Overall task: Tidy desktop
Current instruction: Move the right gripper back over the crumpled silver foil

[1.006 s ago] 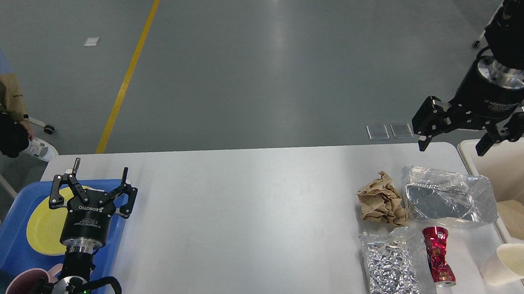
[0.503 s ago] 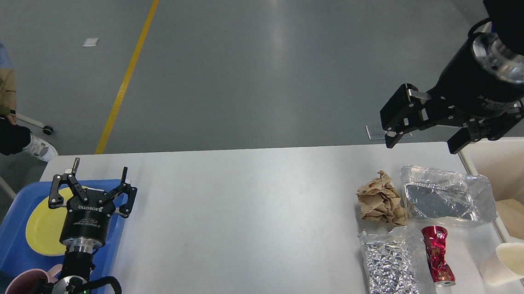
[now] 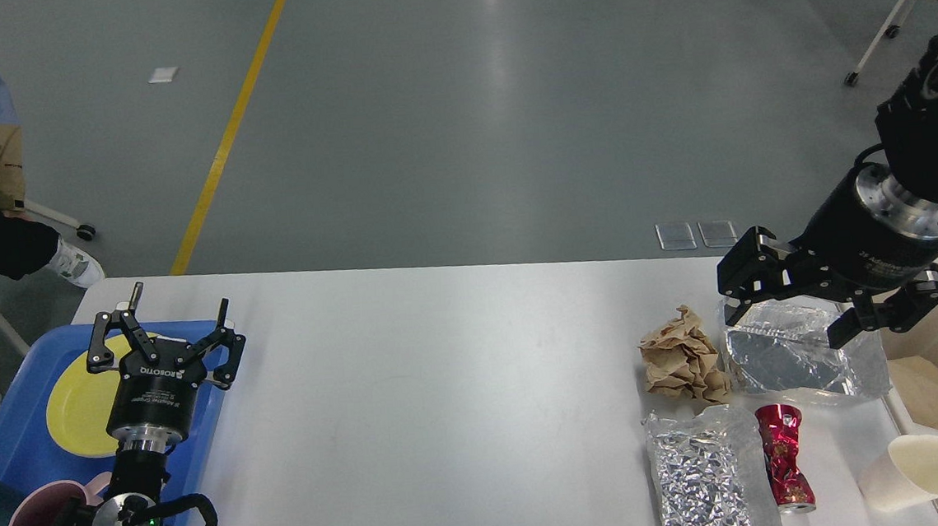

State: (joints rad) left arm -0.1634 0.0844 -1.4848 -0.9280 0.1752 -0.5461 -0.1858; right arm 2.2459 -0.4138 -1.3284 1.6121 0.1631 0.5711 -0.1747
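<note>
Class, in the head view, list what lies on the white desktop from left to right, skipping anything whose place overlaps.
Blue tray → crumpled brown paper → red can → paper cup

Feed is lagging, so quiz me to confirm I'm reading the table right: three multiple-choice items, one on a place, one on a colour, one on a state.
1. The crumpled brown paper lies where?
A. on the blue tray
B. on the desktop, left of the foil container
C. in the beige bin

2. The crushed can is:
A. red
B. green
C. silver

3. The right gripper is:
A. shut on the paper cup
B. open above the foil container
C. out of view

Answers: 1 B, it sits on the white top beside the foil. 2 A, red shows clearly. 3 B, its fingers are spread and hold nothing.
</note>
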